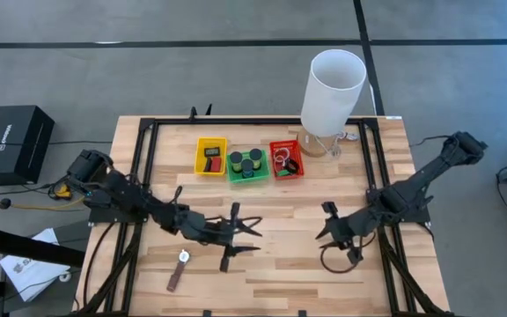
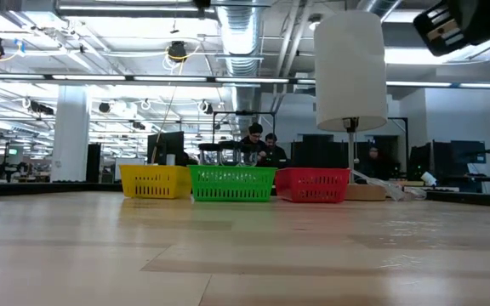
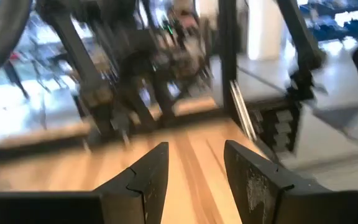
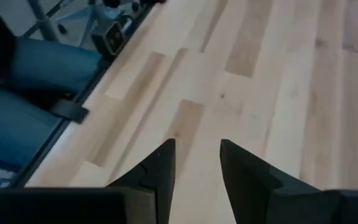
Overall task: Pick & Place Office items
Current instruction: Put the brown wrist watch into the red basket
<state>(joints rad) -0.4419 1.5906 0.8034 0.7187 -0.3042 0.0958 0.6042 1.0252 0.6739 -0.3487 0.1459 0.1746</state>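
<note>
Both arms are hanging well above the wooden table (image 1: pixel 280 273). The left gripper (image 1: pixel 246 231) is sitting left of centre, its fingers (image 3: pixel 151 177) standing narrowly apart with only bare wood showing between them. The right gripper (image 1: pixel 328 224) is hovering right of centre, jaws parted by a small gap and nothing between them. A brown strip (image 1: pixel 179 271) with a small round piece on it is lying near the front-left, just beside the left gripper. At the back, the yellow tray (image 1: pixel 210 156), green tray (image 1: pixel 247 165) and red tray (image 1: pixel 286 159) are holding sorted items; the green one is carrying dark cylinders (image 1: pixel 246 162), the red one possibly rings, though that is hard to make out. A white cylinder (image 1: pixel 331 90) is standing beside the red tray.
</note>
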